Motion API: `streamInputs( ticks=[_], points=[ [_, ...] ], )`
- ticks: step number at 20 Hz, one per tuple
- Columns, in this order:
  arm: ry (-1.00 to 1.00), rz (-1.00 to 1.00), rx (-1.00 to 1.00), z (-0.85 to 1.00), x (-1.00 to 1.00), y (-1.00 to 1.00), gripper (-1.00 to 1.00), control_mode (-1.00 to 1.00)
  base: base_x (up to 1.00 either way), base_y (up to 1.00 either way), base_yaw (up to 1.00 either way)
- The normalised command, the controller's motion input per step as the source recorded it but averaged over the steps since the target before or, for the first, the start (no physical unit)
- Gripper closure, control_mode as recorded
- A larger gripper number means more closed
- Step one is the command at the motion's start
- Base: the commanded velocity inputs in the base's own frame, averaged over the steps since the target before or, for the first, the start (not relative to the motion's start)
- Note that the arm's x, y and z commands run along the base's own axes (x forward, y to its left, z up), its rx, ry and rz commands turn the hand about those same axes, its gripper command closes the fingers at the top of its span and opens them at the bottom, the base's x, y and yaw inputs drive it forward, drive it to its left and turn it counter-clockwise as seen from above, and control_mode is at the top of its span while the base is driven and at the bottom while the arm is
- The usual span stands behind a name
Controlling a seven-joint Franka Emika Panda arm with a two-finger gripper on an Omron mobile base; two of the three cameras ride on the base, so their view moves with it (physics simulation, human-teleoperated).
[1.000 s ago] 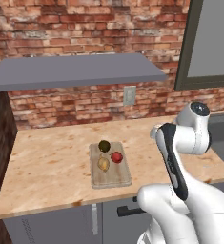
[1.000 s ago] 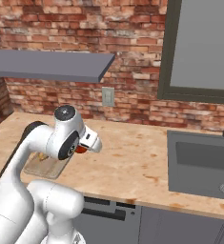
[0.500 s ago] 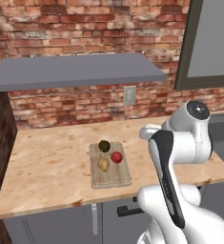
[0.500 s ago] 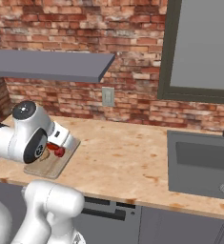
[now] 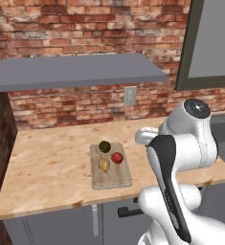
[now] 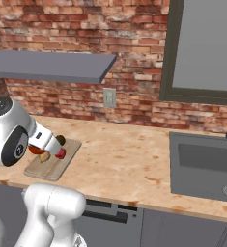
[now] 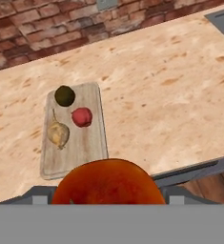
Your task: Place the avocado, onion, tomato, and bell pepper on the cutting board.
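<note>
gripper (image 7: 106,202) holds tomato (image 7: 106,183) between its fingers, above counter edge | cutting board (image 7: 85,143) carries avocado (image 7: 64,95), onion (image 7: 58,134), bell pepper (image 7: 82,116) | risk: tomato rolls off board or knocks the others

Round orange-red tomato (image 7: 107,182) cut off below by the hand view's grey band, hiding the claw's fingertips. In the right base view, light-brown wooden cutting board (image 6: 57,167) and its vegetables partly covered by the white arm.

Arm folded close over base, end effector (image 6: 43,150) angled downward, clamped on tomato (image 7: 107,183).
</note>
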Motion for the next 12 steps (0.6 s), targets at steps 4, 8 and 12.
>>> streamInputs(
  ticks=[4,8,12],
  points=[
    [0.0,0.0,0.0,-0.12,-0.06,0.21,1.0,-1.0,0.0,0.0,0.0],
    [0.0,0.01,0.0,-0.23,0.0,0.16,1.0,-1.0,0.0,0.0,0.0],
    [0.0,0.02,0.04,-0.39,0.0,0.05,1.0,-1.0,0.0,0.0,0.0]
  ],
)
